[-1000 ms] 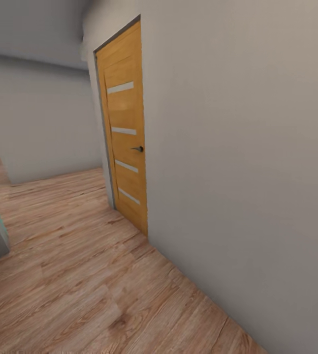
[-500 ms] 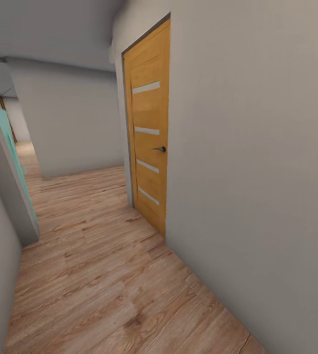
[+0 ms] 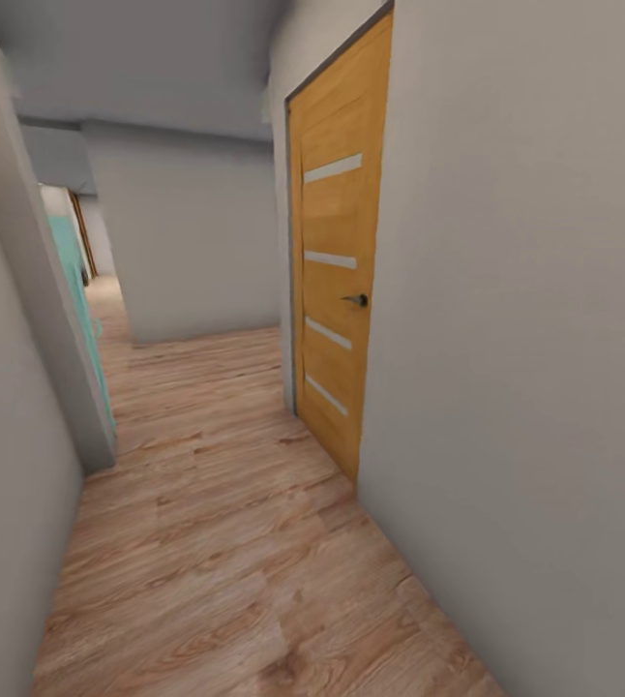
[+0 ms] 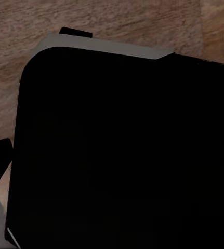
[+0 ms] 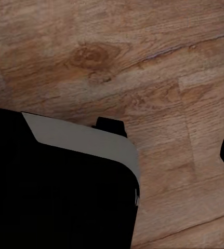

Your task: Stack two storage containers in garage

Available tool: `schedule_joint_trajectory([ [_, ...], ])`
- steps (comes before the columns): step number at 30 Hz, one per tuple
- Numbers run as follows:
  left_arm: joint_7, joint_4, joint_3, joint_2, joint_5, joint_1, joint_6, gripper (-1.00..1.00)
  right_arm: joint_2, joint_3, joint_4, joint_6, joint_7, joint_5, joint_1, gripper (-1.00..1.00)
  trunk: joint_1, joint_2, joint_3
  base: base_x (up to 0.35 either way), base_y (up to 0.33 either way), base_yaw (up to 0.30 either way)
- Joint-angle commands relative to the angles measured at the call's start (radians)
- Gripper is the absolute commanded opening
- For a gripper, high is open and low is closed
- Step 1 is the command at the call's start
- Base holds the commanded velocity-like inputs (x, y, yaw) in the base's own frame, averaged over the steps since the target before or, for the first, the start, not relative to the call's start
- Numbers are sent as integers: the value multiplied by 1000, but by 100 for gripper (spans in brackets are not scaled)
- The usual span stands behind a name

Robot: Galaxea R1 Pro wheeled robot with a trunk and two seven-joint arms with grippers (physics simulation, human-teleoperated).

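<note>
As the camera has swung since the earlier head pictures, the orange wooden door [image 3: 337,290] now sits further right, the teal door [image 3: 78,300] showing far left over wood-plank floor [image 3: 216,542]. Both wrist views show the robot's dark base [image 4: 127,155] above planks; whether either hand is apart or together cannot be told. No containers appear.

A narrow corridor is being shown, floored in light wood planks [image 3: 216,542]. An orange wooden door [image 3: 337,290] with four pale horizontal strips and a dark handle [image 3: 355,300] is being seen closed in the grey wall [image 3: 525,339]. A teal panel [image 3: 78,310] is being glimpsed opposite.
</note>
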Motion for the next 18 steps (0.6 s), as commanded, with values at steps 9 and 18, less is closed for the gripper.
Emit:
schedule_joint_trajectory([
  [9, -1, -1, 1, 1, 7, 1, 1, 100, 0, 5, 3, -5, -5, 3, -1, 100, 1, 0, -1, 305, -190, 276],
  [18, -1, -1, 1, 1, 8, 1, 2, 100, -1, 5, 3, -5, -5, 3, -1, 100, 1, 0, -1, 303, -194, 276],
])
